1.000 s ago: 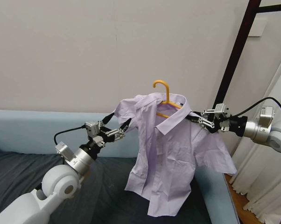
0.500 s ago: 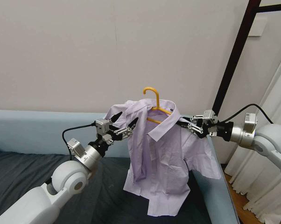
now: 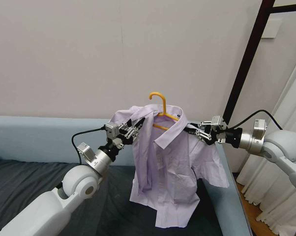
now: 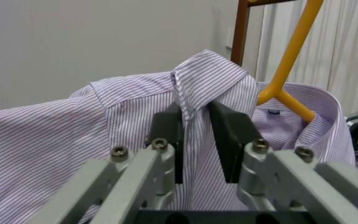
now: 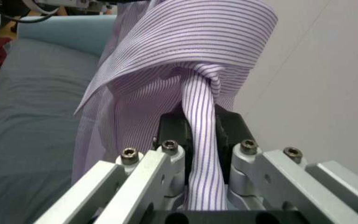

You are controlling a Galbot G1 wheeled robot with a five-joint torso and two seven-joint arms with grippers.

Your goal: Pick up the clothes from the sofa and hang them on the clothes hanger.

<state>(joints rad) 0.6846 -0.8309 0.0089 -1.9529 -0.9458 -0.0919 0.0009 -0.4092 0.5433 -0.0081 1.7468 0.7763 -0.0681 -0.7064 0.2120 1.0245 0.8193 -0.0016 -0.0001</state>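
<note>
The shirt (image 3: 175,167) fills the gap between the fingers of the left gripper (image 4: 196,113) and also of the right gripper (image 5: 199,117). Above the fingers there is open air. Behind them is the wall (image 3: 89,54), below them the sofa (image 3: 30,132), and beyond the right fingers a dark pole (image 3: 244,69).

A: How many shirts are there?
B: One shirt (image 3: 172,167), and one hanger (image 3: 160,105).
A: And how many grippers?
B: Two: a left gripper (image 3: 137,124) and a right gripper (image 3: 191,129).
A: What else can be counted?
B: One sofa (image 3: 30,132), one dark pole (image 3: 244,69) and one curtain (image 3: 293,88). That makes seven things of six kinds.
</note>
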